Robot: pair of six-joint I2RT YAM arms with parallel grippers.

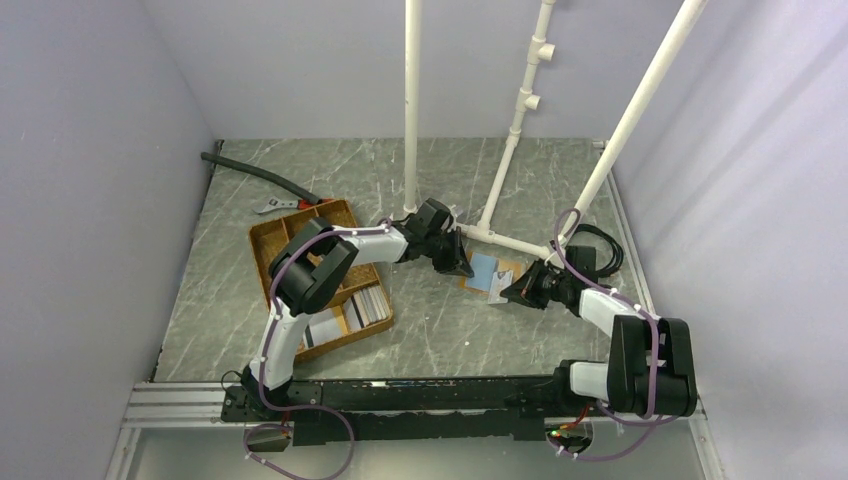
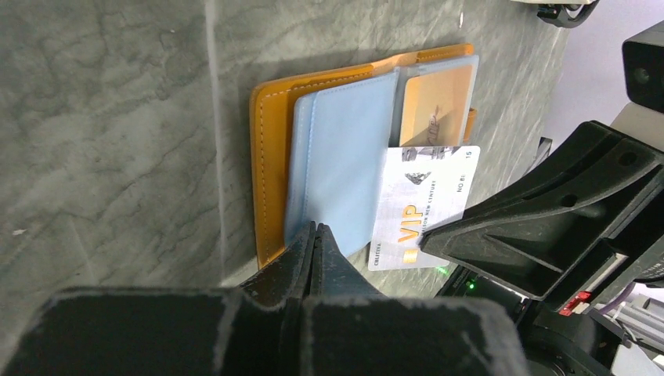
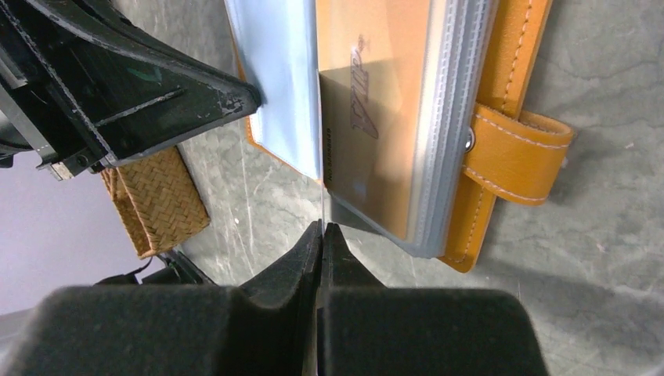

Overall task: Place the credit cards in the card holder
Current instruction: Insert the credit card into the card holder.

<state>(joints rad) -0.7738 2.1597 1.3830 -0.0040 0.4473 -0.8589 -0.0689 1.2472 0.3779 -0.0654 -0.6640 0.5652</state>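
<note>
The orange card holder (image 2: 270,157) lies open on the table with its light blue flap (image 2: 344,157) up and a tan card (image 2: 434,106) behind a clear pocket. My right gripper (image 3: 322,227) is shut on a white VIP credit card (image 2: 427,204), which shows edge-on in the right wrist view. The card's far edge meets the clear pocket's opening. My left gripper (image 2: 315,229) is shut, its tips resting on the blue flap's near edge with nothing visible between them. From above, both grippers meet at the holder (image 1: 488,272).
A brown woven tray (image 1: 300,215) with several more cards (image 1: 365,305) sits left of the holder, under the left arm. White pipes (image 1: 411,100) stand behind the holder. A black hose (image 1: 255,172) and a red-handled tool (image 1: 290,205) lie at the back left.
</note>
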